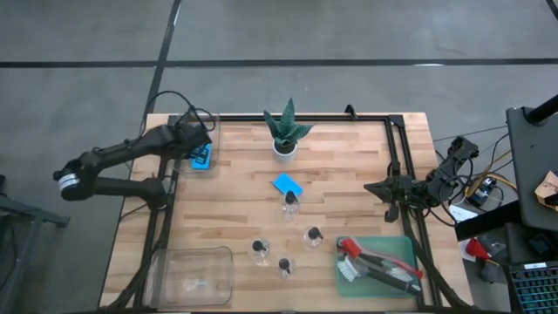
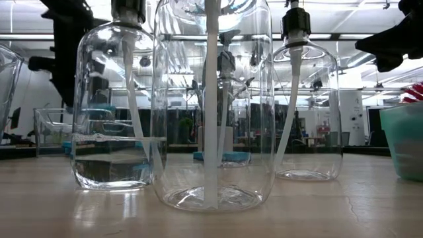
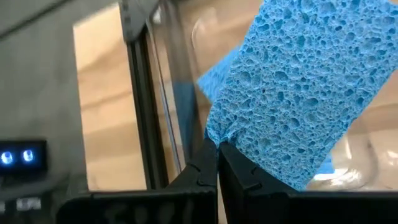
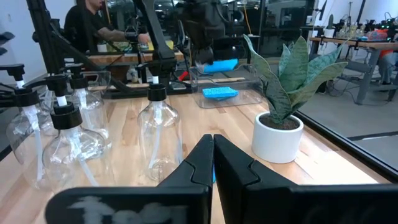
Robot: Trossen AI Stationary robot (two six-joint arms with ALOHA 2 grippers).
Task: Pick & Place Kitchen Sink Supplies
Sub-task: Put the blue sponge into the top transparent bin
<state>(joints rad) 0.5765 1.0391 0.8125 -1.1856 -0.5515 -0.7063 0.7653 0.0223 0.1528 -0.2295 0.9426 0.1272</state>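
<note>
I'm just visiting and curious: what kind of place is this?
Probably a robotics lab or workshop, not a kitchen: a framed wooden table on bare concrete, workbenches with equipment behind it, and a person at a bench.

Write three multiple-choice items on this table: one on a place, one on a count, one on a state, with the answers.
1. Where do the brushes lie?
A. in the green tray
B. beside the potted plant
C. in the near clear bin

2. How many bottles stand on the table?
A. two
B. four
C. six

3. What is the left gripper doing?
A. open, empty
B. shut on a brush
C. shut on a sponge

Answers: 1 A, red handles show in the tray; 2 B, four black caps in the high view; 3 C, the jaws pinch the blue sponge's edge.
</note>
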